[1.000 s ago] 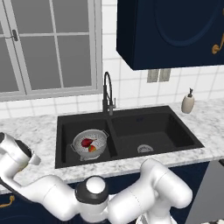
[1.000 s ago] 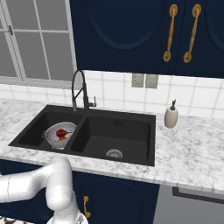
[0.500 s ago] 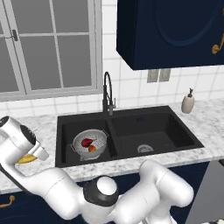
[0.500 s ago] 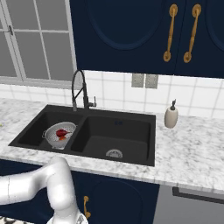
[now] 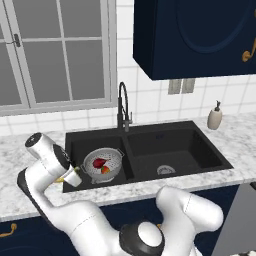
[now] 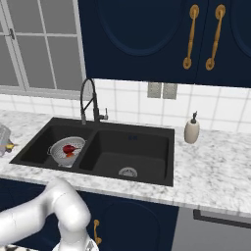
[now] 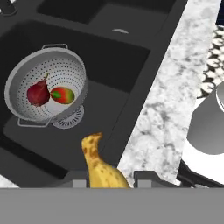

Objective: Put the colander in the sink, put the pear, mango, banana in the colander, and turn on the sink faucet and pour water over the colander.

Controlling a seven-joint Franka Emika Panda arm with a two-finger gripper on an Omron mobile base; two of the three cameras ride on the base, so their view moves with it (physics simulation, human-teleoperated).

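One colander (image 7: pixel 46 85) sits in the one sink (image 5: pixel 150 152), which has two basins and two round drains. Three fruits are in sight: one pear (image 7: pixel 38 93), one mango (image 7: pixel 62 95) and one banana (image 7: pixel 99 166). There is one faucet (image 5: pixel 122 105), one soap dispenser (image 5: pixel 215 117), one window, one wall outlet plate pair, and two gold cabinet handles (image 6: pixel 203 37) on the upper cabinets.
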